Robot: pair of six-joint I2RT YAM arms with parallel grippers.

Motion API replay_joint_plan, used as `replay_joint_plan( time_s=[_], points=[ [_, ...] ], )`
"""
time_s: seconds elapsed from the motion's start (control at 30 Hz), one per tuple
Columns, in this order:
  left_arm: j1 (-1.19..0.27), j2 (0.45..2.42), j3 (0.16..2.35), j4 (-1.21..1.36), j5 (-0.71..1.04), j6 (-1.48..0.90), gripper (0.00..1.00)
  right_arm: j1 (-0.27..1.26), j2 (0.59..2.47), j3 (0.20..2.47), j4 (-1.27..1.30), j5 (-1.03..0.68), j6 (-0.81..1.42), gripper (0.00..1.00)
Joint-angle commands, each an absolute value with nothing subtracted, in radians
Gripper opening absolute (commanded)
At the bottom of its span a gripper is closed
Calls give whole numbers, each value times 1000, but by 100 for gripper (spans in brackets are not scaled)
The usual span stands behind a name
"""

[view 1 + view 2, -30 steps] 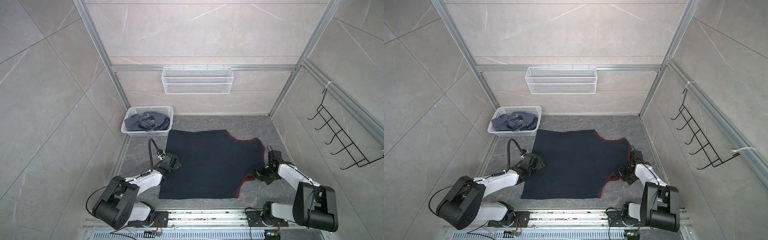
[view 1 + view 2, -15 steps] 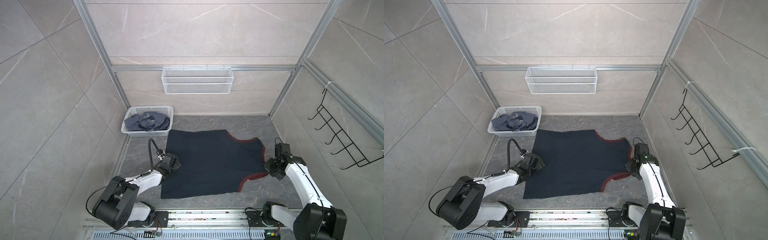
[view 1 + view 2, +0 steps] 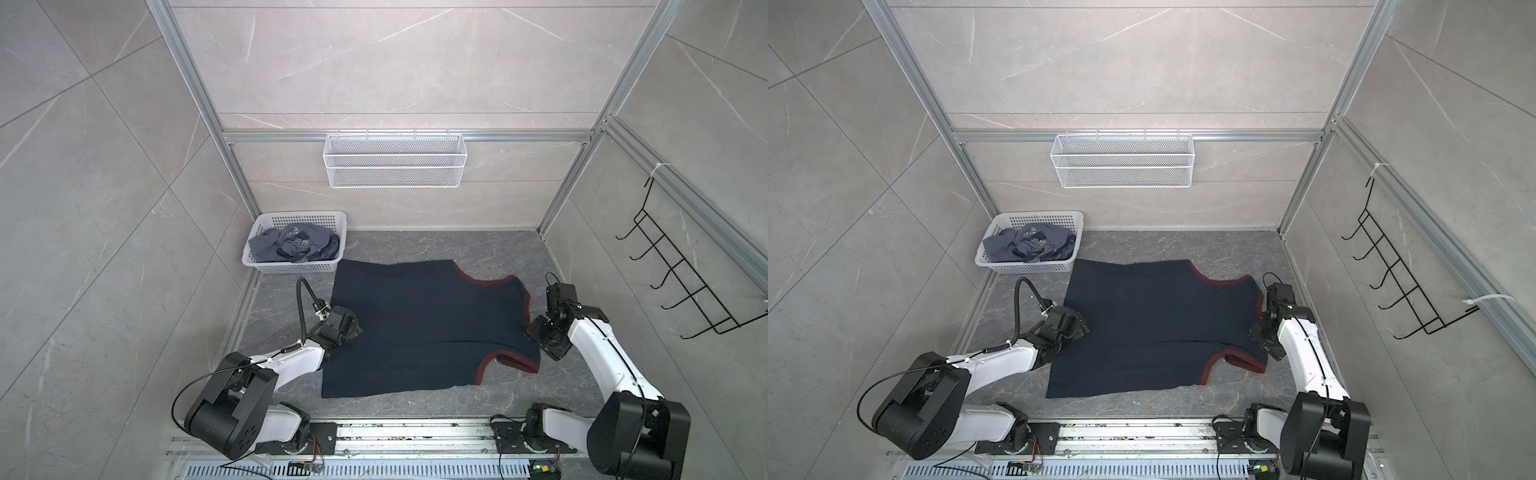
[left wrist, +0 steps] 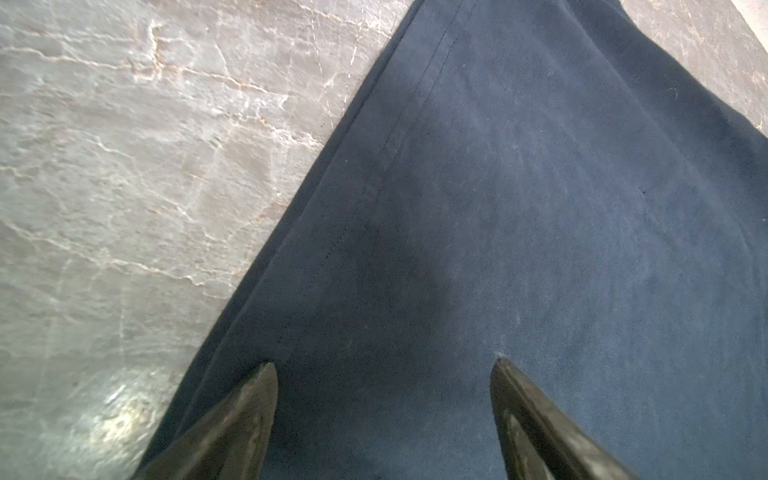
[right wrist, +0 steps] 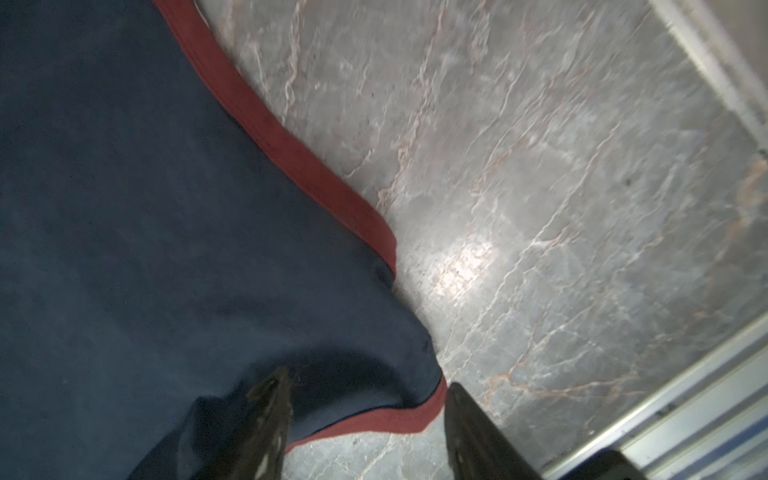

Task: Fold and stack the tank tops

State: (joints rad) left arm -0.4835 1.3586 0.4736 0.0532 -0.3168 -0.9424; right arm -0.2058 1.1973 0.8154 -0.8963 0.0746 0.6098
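Observation:
A near-black navy tank top (image 3: 428, 328) (image 3: 1158, 328) with red trim lies spread flat on the grey marble floor, its shoulders to the right. My left gripper (image 3: 353, 328) (image 4: 384, 365) rests open over the top's left hem, both fingers on the cloth. At the top's right edge my right gripper (image 3: 536, 336) (image 5: 368, 377) is open. The red-trimmed strap end (image 5: 374, 419) lies loose between its fingers, unpinched. A slate blue-grey tank top (image 3: 297, 245) (image 3: 1032, 243) sits crumpled in the white basket (image 3: 299, 216).
The basket stands at the back left corner, touching the navy top's far left corner. A white wire shelf (image 3: 395, 166) hangs on the back wall and a black hook rack (image 3: 681, 286) on the right wall. A metal rail (image 3: 415, 432) runs along the front.
My right gripper pulled the top's shoulder rightwards, flattening it, then opened and let the strap go. The left gripper has stayed put and open.

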Motion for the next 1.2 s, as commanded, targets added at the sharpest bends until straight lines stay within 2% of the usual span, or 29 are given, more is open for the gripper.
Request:
replay_joint_plan(
  time_s=[0.0,0.1,0.2,0.33,0.43,0.53,0.63,0.8,0.97,1.17],
  points=[
    [-467,1386,416,-170,-337,-980,84,-253,1175,791,-895,30,627,61],
    [-467,1386,416,-166,-339,-980,84,-315,1196,747,-848,-50,621,61],
    [-468,1366,420,-142,-300,-931,84,-325,1215,705,-761,-202,625,59],
    [-488,1263,536,-277,-182,-826,84,-319,1138,731,-775,-156,606,59],
    [-534,1135,616,-410,-190,-811,84,-320,1100,753,-804,-135,586,60],
    [-546,1071,666,-495,-171,-799,85,-317,1111,724,-769,-210,589,61],
    [-561,1060,667,-513,-69,-818,85,-312,1151,684,-697,-296,595,62],
    [-696,1096,636,-510,-7,-889,85,-306,1244,651,-619,-370,604,63],
    [-753,1142,563,-459,-2,-954,85,-307,1335,624,-569,-349,630,63],
    [-751,1177,475,-464,-59,-1010,85,-305,1434,649,-597,-197,674,64]
  ],
)
